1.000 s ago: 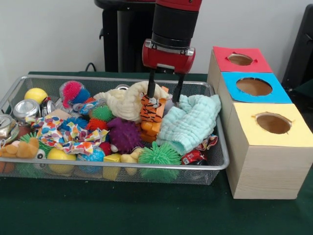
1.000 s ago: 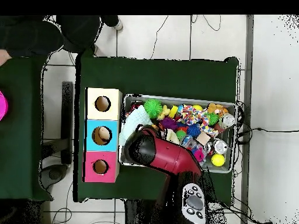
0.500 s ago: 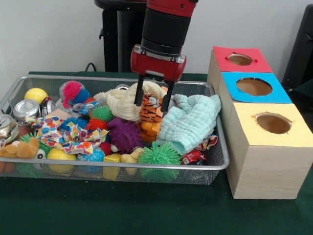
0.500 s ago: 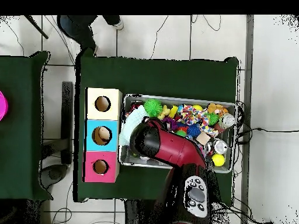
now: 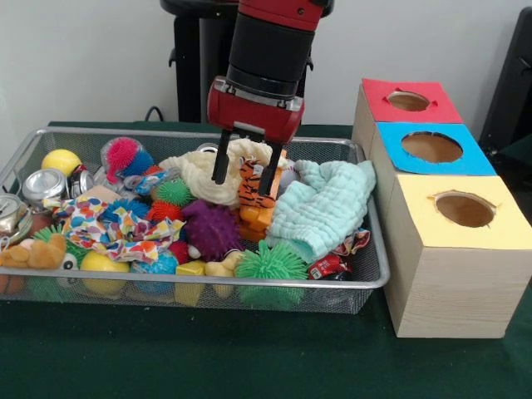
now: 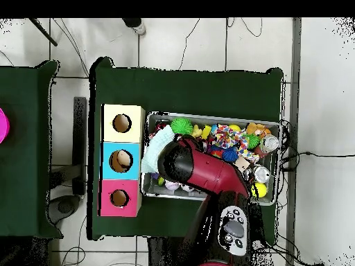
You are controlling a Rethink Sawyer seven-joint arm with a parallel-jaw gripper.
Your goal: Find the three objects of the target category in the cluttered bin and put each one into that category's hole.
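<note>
The end effector (image 5: 243, 173), open and empty, is drifting sideways from the mint cloth (image 5: 322, 206) toward the cream cloth (image 5: 208, 176). The tiger toy (image 5: 256, 187) is sitting just beneath it, so the search is continuing.

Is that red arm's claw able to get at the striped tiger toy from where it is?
Probably yes. The open gripper hangs just above the tiger toy, which lies on top of the pile with nothing covering it.
</note>
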